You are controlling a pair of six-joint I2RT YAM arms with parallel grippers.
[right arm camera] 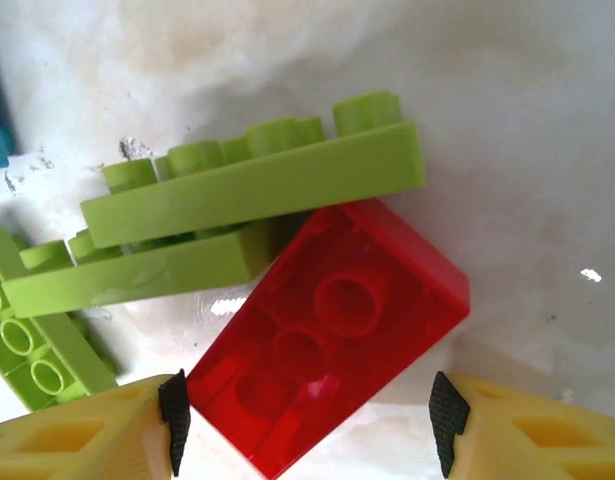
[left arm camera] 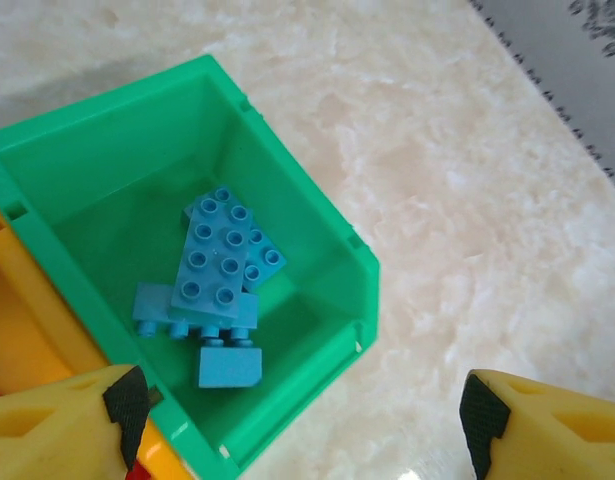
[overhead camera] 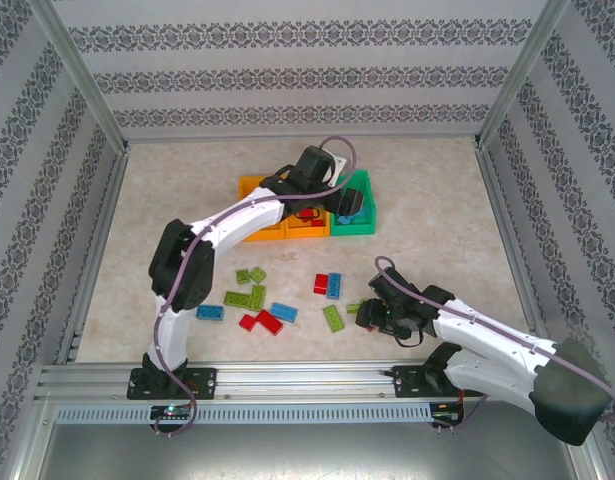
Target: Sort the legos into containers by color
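Note:
My left gripper (left arm camera: 302, 425) is open above the near corner of the green bin (left arm camera: 287, 170), nothing between its yellow fingers (left arm camera: 67, 425). Several blue legos (left arm camera: 219, 265) lie in that bin. From above, the left gripper (overhead camera: 349, 205) hangs over the green bin (overhead camera: 359, 183), which joins two orange bins (overhead camera: 255, 187). My right gripper (right arm camera: 302, 420) is open, low over the table, straddling an upside-down red lego (right arm camera: 327, 340). The left pad (right arm camera: 174, 420) is almost at the brick; the right one stands apart. Lime green legos (right arm camera: 257, 190) lie against the red one.
Loose legos lie across the middle of the table: green ones (overhead camera: 250, 276), a blue one (overhead camera: 210, 312), red ones (overhead camera: 259, 321), a red and blue pair (overhead camera: 328, 285), a green one (overhead camera: 333, 318). The right gripper (overhead camera: 372, 315) sits beside them. Metal frame posts (overhead camera: 87, 90) ring the table.

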